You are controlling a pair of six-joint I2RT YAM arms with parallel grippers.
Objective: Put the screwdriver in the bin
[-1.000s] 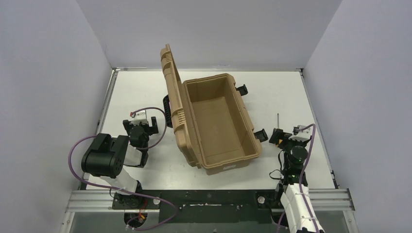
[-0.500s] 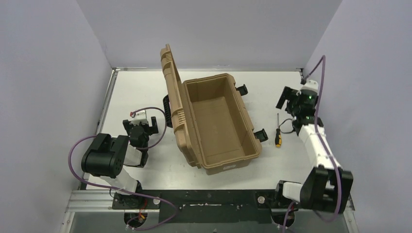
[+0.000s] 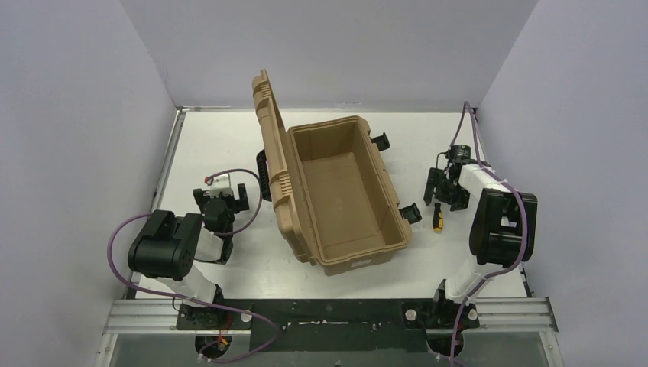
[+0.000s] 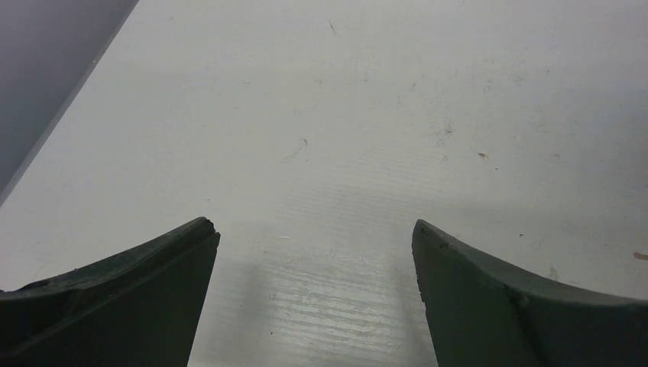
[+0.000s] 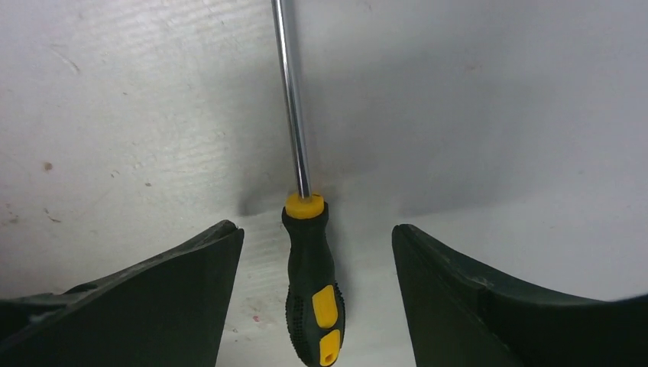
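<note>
The screwdriver (image 5: 313, 283) lies flat on the white table, right of the bin; its handle is black with a yellow-orange end (image 3: 437, 220). My right gripper (image 5: 313, 229) is open, with its fingers either side of the handle and a gap on both sides. From above, the right gripper (image 3: 446, 193) hangs low over the shaft and hides most of it. The bin (image 3: 397, 229), a tan case, stands open at the table's middle with its ribbed lid (image 3: 269, 145) upright on the left; nothing shows inside. Left of the bin, my left gripper (image 3: 221, 200) is open over bare table (image 4: 313, 229).
Black latches (image 3: 410, 213) stick out from the bin's right wall, close to the screwdriver. The right side wall (image 3: 565, 153) rises just beyond the right arm (image 3: 500, 222). A purple cable (image 3: 237, 174) loops by the left gripper.
The right arm swung from the near right of the table out to the far right, then came down over the screwdriver, and its jaws narrowed a little. The left arm has not moved.
</note>
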